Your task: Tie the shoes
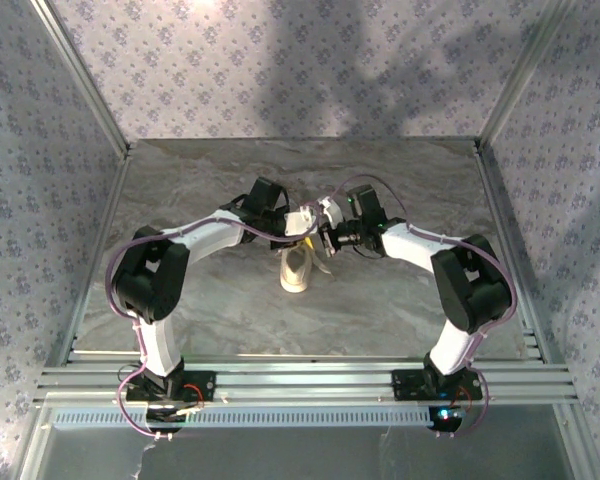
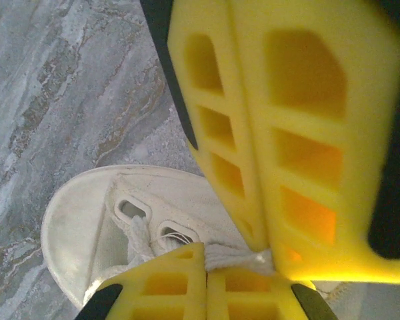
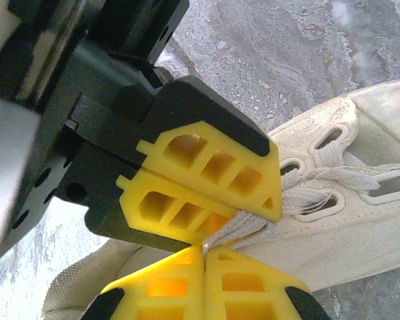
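At the near edge, the two arm bases are seen bolted to an aluminium rail [image 1: 300,380], with the left arm [image 1: 155,275] on the left and the right arm [image 1: 470,285] on the right. Both arms are bent inward, so that their wrists meet over the middle of the grey marbled table [image 1: 180,320].

There the sneaker [image 1: 297,272] is found. It is a single cream-white low-top set upright on its pale sole, its length laid roughly near to far. Its far part is covered by the two grippers, which are held nearly tip to tip above it.

The left gripper [image 1: 305,226] is clenched. In the right wrist view its yellow fingers [image 3: 207,167] are seen pressed flat together, and strands of the white laces [image 3: 333,180] are seen running from the eyelets [image 3: 387,187] into their tips. The right gripper [image 1: 325,236] is likewise clamped tight. Its own fingers [image 3: 153,287] are closed without a gap, and lace is pinched where they meet, just below the left gripper's tips. The two pairs of fingertips are touching or very nearly so, with lace caught between them.

In the left wrist view the sneaker's rounded toe end and two slotted eyelets are shown beside the closed left fingers [image 2: 167,287]. The right gripper's fingers are seen large above them.

Farther back, bare table is followed by walls covered in wallpaper [image 1: 280,70] printed with small lilac flowers. The walls are framed by slanting aluminium posts [image 1: 80,70], and broad shadows are cast across the back wall.
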{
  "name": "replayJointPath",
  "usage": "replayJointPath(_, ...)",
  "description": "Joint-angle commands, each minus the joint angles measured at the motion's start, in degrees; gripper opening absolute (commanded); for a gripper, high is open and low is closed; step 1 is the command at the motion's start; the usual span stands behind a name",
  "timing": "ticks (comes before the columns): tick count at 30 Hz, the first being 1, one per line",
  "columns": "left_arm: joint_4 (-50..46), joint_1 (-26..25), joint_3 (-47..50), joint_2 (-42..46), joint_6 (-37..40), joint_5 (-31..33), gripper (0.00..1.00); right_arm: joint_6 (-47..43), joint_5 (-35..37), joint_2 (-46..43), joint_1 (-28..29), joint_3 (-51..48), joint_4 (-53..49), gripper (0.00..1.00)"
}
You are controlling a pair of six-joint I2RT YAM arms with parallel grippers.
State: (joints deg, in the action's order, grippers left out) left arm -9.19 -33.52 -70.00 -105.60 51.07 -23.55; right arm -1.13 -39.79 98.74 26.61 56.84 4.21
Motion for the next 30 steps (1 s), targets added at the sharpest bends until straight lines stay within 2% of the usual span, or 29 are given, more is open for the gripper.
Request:
replayJointPath(1,7.51,-0.30,2.80,2.10,-0.59,0.37,0.00,3.21,-3.64,-2.39,-0.61,-0.66,0.85,0.16)
replayJointPath(3,9.01,-0.29,3.94,2.80,-0.70,0.96,0.00,5.58,-4.78,-2.74,-1.81,-0.81,0.97,0.30)
replayJointPath(5,9.65,-0.27,4.73,3.33,-0.62,1.27,0.00,8.47,-6.23,-3.31,-4.00,-1.73,2.17,0.35)
replayJointPath(9,11.74,-0.25,6.23,4.17,-0.79,2.01,0.00,13.46,-7.77,-3.53,-8.07,-2.96,4.46,0.36)
replayJointPath(12,12.77,-0.28,6.80,4.66,-0.87,2.43,0.00,15.75,-6.90,-0.95,-9.49,-0.70,1.81,0.34)
replayJointPath(18,16.42,-0.33,8.90,6.01,-1.37,2.54,0.00,22.50,-10.71,6.69,-8.66,3.88,3.57,0.32)
replayJointPath(25,19.87,-0.42,10.69,6.72,-0.72,3.01,0.00,26.71,-13.17,10.13,-7.45,5.39,7.86,0.34)
replayJointPath(30,26.39,-0.74,13.64,7.08,-0.55,3.34,0.00,28.49,-14.73,11.36,-7.41,5.56,9.82,0.35)
